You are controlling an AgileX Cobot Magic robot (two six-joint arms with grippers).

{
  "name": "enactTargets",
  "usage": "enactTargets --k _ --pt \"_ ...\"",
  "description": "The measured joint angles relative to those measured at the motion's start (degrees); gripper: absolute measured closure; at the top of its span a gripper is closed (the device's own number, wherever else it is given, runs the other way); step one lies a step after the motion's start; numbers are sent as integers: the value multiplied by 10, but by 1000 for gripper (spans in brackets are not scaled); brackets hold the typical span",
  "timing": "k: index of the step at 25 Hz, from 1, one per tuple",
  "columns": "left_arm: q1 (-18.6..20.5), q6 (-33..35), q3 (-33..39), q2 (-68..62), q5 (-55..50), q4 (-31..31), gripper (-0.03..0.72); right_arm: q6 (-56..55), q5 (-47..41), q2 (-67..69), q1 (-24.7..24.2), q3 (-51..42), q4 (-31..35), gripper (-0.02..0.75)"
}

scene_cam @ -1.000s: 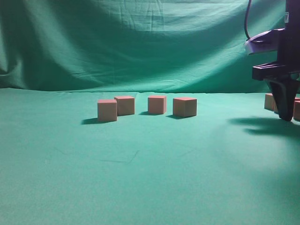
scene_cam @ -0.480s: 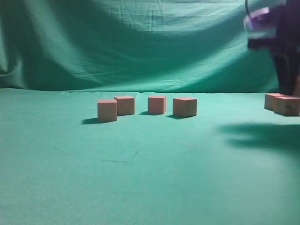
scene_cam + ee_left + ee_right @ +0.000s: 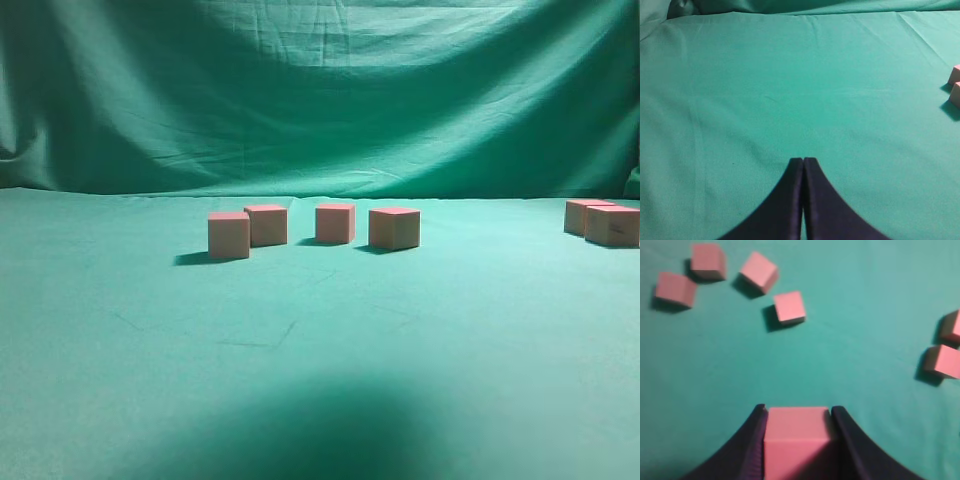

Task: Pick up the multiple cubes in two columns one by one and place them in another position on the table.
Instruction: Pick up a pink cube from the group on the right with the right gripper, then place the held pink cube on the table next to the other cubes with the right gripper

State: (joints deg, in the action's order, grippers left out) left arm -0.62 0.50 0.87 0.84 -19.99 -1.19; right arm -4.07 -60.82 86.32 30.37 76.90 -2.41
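Note:
Several pink cubes stand in a loose row on the green table [image 3: 320, 380] in the exterior view, from the left one [image 3: 228, 235] to the right one [image 3: 394, 228]. Two more cubes [image 3: 610, 224] stand at the far right. Neither gripper shows in the exterior view. In the right wrist view my right gripper [image 3: 797, 412] is shut on one cube [image 3: 796, 437], held high above the table, with the row of cubes [image 3: 789, 307] below and two cubes [image 3: 943, 361] at the right edge. My left gripper [image 3: 803, 161] is shut and empty over bare cloth; two cubes [image 3: 955, 92] show at its right edge.
A wrinkled green cloth backdrop [image 3: 320, 90] hangs behind the table. A broad shadow [image 3: 340, 430] lies on the front of the table. A dark object [image 3: 682, 7] sits at the table's far left corner in the left wrist view.
My right arm rose from the two cubes at the far right and left the exterior view. Its shadow moved from the right side to the front middle of the table.

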Motion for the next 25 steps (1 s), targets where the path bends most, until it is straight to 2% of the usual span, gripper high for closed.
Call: enactTargets --k 5,11,16,20,25 --pt "0 0 0 0 0 0 688 1 2 -22 88 0 1 479" --pt "0 0 0 0 0 0 688 4 24 2 157 0 1 479" --pt "0 0 0 0 0 0 688 6 44 55 189 0 -2 479" --pt "0 0 0 0 0 0 688 7 60 100 196 3 -2 479" --pt "0 0 0 0 0 0 688 7 43 177 196 67 -4 479"
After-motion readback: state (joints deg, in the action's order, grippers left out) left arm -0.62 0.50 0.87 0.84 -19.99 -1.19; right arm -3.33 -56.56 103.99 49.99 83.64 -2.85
